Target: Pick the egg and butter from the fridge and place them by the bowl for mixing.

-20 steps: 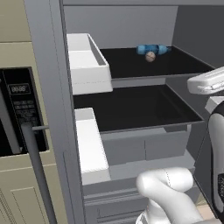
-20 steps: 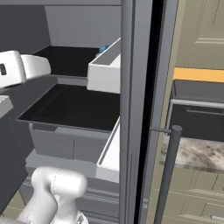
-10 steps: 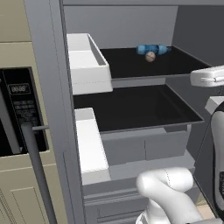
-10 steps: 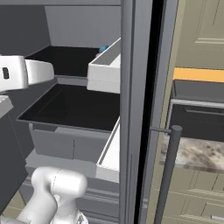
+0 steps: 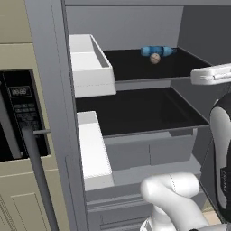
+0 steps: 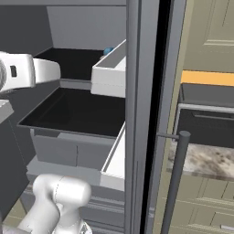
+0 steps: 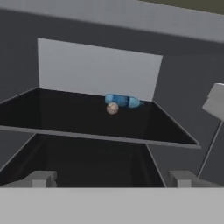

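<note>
Egg (image 7: 112,108): seen straight ahead of the claw (image 7: 111,178), far back on the top black shelf (image 7: 65,116), touching the blue bottle (image 7: 123,100).
Claw: held wide open, nothing gripped.
Fridge (image 5: 135,122): door open.
Butter: not spotted.
Change: the arm is pushed further forward than a moment ago.

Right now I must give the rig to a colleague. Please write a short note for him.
Tool: open, empty, in front of the fridge shelves.
Egg: on the top shelf at the back, right beside a blue bottle lying on its side.
Butter and bowl: not located from here.
Done: the fridge stands open.
Left: grasp the egg, find the butter, carry both to the bowl.
</note>
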